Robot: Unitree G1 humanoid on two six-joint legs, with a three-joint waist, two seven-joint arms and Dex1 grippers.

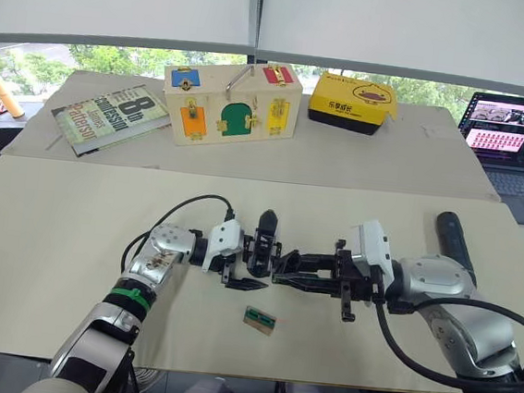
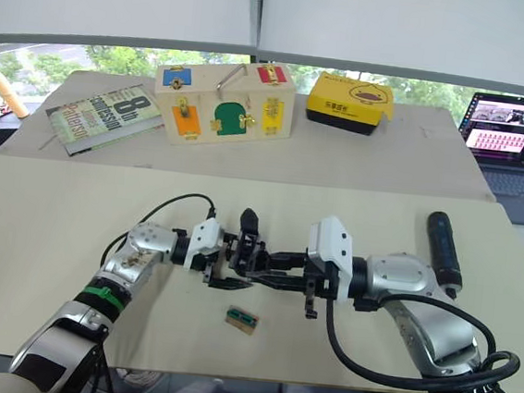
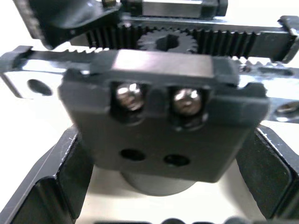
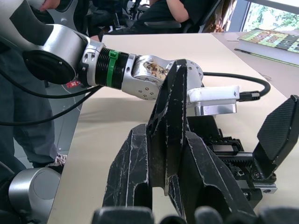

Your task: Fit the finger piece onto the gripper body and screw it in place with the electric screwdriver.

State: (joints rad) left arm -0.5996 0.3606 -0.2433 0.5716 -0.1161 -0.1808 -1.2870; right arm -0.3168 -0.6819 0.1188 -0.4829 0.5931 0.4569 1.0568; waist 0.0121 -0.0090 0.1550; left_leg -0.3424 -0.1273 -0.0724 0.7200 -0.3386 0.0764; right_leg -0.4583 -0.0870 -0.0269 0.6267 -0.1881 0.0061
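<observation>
Plainly, with the left gripper (image 1: 242,271) clamped around the gripper body (image 3: 154,121) at mid-desk (image 1: 54,232) and the right gripper (image 4: 166,154) apparently pinching the finger piece (image 4: 169,116) beside it, slight tilt could jam the fit, while the electric screwdriver (image 1: 455,241) lies unused.

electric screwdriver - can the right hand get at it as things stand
Probably not right away. The right hand is shut on the finger piece, at the gripper body. The electric screwdriver lies unobstructed on the table beyond its forearm, reachable once it lets go.
</observation>
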